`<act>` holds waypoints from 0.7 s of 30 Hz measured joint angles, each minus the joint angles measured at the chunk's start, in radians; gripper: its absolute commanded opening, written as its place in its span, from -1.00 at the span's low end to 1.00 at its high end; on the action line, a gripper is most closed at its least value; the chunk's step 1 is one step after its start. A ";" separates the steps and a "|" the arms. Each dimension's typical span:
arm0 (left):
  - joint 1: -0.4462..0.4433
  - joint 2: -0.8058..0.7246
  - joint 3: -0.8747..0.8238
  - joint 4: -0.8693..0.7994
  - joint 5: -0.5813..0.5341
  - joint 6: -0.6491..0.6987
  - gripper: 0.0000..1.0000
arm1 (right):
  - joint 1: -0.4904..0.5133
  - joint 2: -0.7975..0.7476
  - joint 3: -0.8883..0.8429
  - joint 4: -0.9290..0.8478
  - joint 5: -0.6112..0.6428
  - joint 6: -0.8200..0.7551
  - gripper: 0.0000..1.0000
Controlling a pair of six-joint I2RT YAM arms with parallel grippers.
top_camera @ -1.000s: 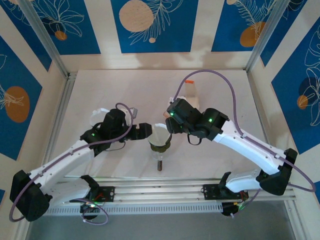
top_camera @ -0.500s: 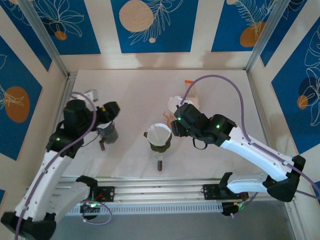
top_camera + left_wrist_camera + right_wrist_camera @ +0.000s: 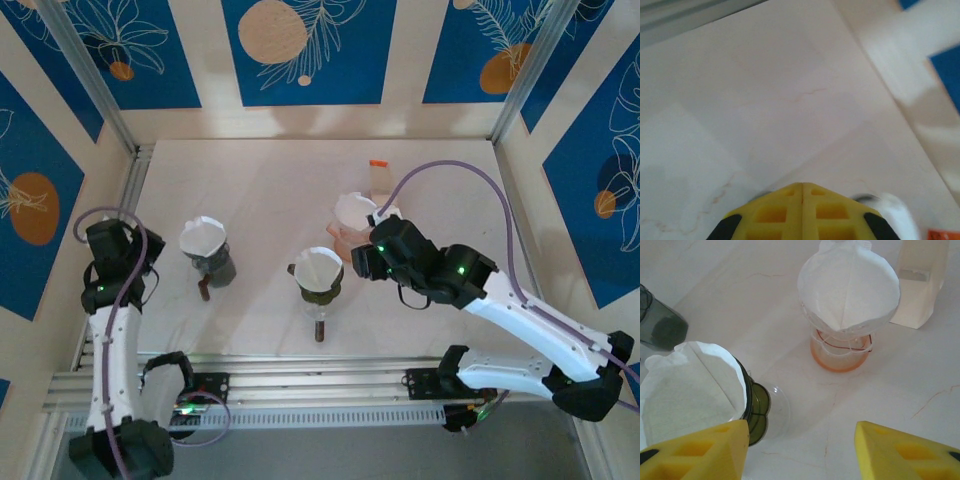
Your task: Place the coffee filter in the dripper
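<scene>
Sitting in the green dripper (image 3: 321, 293), the coffee filter (image 3: 318, 267) is a white paper cone, mouth up, its rim standing above the dripper's rim. Right gripper (image 3: 800, 432): just right of the green dripper, jaws wide apart, nothing between them. Left gripper (image 3: 802, 189): well left of the green dripper, yellow fingers pressed together, holding nothing. Grey dripper (image 3: 218, 268), with its own filter: left of the green dripper. Orange dripper (image 3: 840, 352), also with a filter: behind and to the right of it. Beige carton (image 3: 379, 185), orange end: farther behind again.
</scene>
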 measured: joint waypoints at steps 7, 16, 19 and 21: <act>0.030 0.136 -0.233 0.134 0.078 -0.102 -1.00 | -0.026 -0.054 -0.062 0.000 -0.004 0.000 0.17; 0.030 0.210 -0.315 0.321 0.152 -0.174 -1.00 | -0.072 -0.076 -0.068 0.014 -0.019 -0.003 0.17; 0.030 0.255 -0.345 0.390 0.178 -0.201 -1.00 | -0.075 -0.078 -0.068 0.018 -0.019 -0.004 0.17; 0.030 0.275 -0.375 0.430 0.193 -0.222 -1.00 | -0.075 -0.077 -0.068 0.019 -0.019 -0.004 0.17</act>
